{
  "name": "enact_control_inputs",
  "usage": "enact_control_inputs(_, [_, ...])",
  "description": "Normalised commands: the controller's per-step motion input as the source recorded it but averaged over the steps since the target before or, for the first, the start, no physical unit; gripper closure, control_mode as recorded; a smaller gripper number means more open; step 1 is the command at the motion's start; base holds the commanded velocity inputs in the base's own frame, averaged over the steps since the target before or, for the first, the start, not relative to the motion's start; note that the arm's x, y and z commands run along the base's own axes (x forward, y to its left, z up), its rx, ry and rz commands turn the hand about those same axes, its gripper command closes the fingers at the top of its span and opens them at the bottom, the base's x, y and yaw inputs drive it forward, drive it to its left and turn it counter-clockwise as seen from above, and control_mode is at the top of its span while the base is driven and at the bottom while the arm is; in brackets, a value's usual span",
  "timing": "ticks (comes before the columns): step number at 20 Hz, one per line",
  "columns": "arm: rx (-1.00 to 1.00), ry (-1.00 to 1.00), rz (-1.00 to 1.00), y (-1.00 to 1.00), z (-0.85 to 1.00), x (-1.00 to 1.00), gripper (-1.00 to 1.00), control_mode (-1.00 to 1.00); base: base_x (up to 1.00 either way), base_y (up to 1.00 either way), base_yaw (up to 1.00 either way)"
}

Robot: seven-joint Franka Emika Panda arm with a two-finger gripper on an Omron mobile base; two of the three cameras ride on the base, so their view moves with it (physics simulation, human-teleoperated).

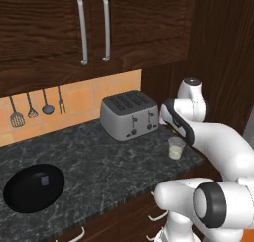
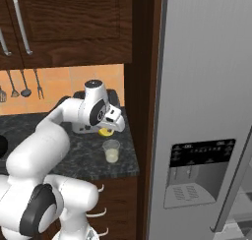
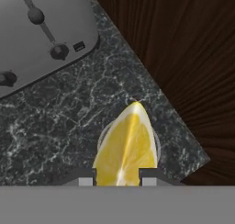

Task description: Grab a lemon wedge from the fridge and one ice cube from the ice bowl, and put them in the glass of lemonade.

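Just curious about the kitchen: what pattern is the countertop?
The countertop is black stone with fine white marbled veins, clearest in the hand view.

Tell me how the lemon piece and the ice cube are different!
The lemon wedge is bright yellow and pointed; the ice cube is pale grey-blue and boxy. The lemon wedge is held up between the fingers, with the glass of lemonade below it; the ice cube lies in the black ice bowl. Both are tiny.

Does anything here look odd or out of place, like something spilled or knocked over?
Nothing is spilled or toppled. The glass of lemonade stands upright on the counter by the toaster. The one unusual sight is the lemon wedge pinched in the end effector, held in the air above the glass.
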Motion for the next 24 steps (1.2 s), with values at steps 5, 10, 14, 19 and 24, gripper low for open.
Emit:
enact_control_inputs(5, [0.00,0.05,0.00,0.00,0.00,0.18,1.00,-1.00,0.00,0.00,0.00])
enact_control_inputs(10, [0.00,0.05,0.00,-0.08,0.00,0.11,1.00,-1.00,0.00,0.00,0.00])
enact_control_inputs(14, [0.00,0.03,0.00,-0.12,-0.13,0.01,1.00,-1.00,0.00,0.00,0.00])
enact_control_inputs(19, [0.00,0.03,0.00,0.00,-0.01,0.03,1.00,-1.00,0.00,0.00,0.00])
enact_control_inputs(24, [0.00,0.02,0.00,0.00,-0.15,0.17,1.00,-1.00,0.00,0.00,0.00])
